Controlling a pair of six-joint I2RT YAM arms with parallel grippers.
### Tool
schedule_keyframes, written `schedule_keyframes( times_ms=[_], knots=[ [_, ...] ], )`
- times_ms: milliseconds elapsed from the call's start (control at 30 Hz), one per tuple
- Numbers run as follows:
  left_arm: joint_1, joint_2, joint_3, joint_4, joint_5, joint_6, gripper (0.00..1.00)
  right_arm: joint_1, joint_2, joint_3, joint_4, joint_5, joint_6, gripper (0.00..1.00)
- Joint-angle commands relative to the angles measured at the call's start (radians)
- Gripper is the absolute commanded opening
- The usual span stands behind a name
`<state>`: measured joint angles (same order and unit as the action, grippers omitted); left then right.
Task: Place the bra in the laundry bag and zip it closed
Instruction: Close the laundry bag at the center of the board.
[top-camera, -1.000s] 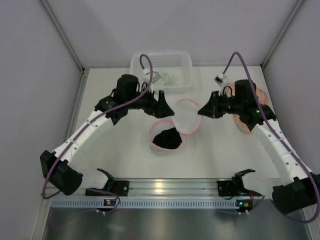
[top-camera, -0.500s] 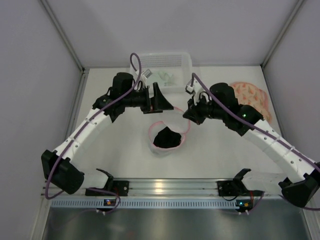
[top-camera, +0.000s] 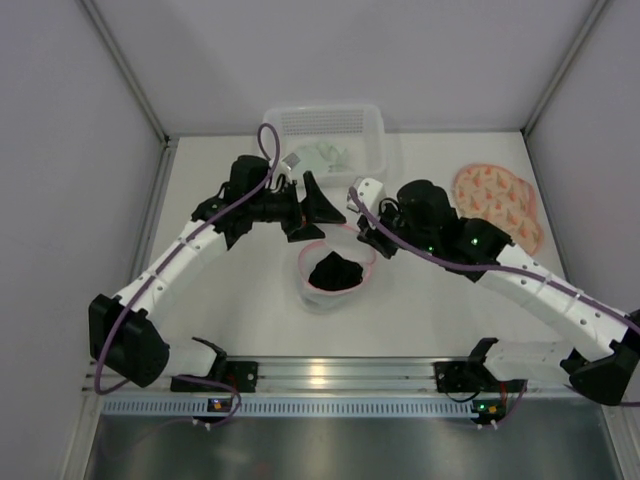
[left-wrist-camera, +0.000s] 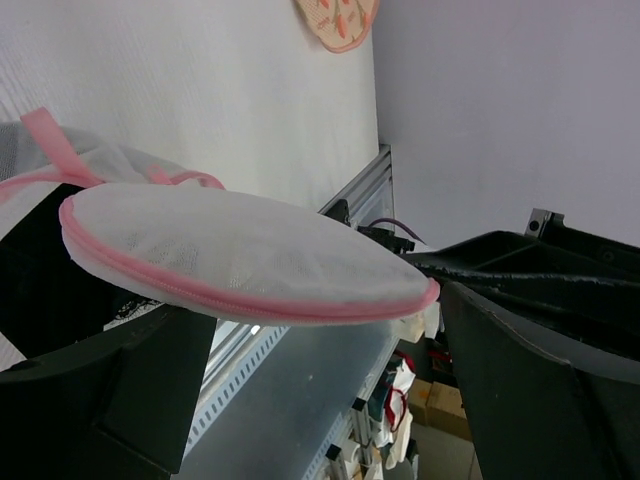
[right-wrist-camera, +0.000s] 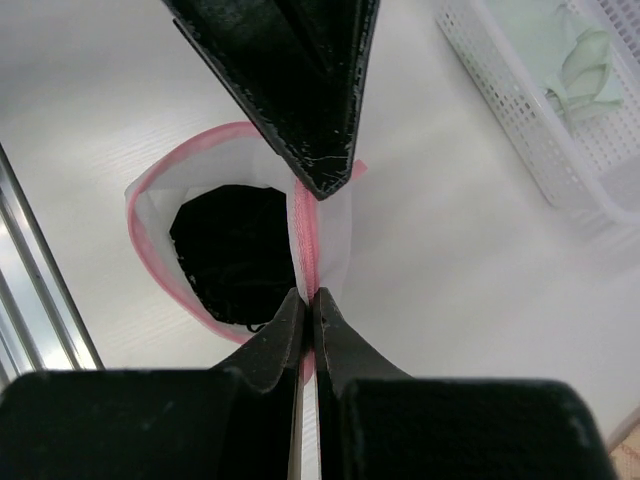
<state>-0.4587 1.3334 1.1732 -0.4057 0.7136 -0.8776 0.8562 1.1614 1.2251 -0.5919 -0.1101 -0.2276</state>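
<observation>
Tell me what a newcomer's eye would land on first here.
The black bra sits inside the open, pink-trimmed laundry bag at the middle of the table. Both arms crowd over it. The right tool is shut on the bag's pink rim, and the left tool stands open with the raised flap between its fingers.

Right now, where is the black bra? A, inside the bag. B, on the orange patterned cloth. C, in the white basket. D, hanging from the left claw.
A: the bra lies inside the open, pink-rimmed bag, dark against its white mesh and visible through its mouth in the right wrist view.
</observation>
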Motion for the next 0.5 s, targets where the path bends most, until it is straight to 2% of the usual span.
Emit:
schedule_keyframes(
  times_ms=[0,167,267,367,400,433,467],
  knots=[
    [0.002,0.003,-0.012,0.064,-0.013,-0.043,0.98,0.046,0.003,0.043,0.046,0.041,-0.058,0.0],
    [0.002,0.016,-0.029,0.064,-0.031,-0.073,0.97,0.098,0.011,0.048,0.047,0.052,-0.102,0.0],
    [0.0,0.027,-0.055,0.109,-0.017,-0.086,0.87,0.122,0.018,0.05,0.047,0.053,-0.128,0.0],
    [0.0,0.021,-0.087,0.133,0.003,-0.09,0.54,0.13,0.023,0.059,0.041,0.052,-0.125,0.01],
    [-0.001,0.017,-0.095,0.142,0.007,-0.09,0.46,0.13,0.026,0.059,0.035,0.046,-0.125,0.08],
    [0.0,0.012,-0.109,0.142,0.015,-0.078,0.3,0.13,0.026,0.063,0.029,0.038,-0.125,0.17],
    [0.0,0.006,-0.115,0.142,0.024,-0.07,0.24,0.13,0.026,0.063,0.026,0.026,-0.124,0.21]
  ],
)
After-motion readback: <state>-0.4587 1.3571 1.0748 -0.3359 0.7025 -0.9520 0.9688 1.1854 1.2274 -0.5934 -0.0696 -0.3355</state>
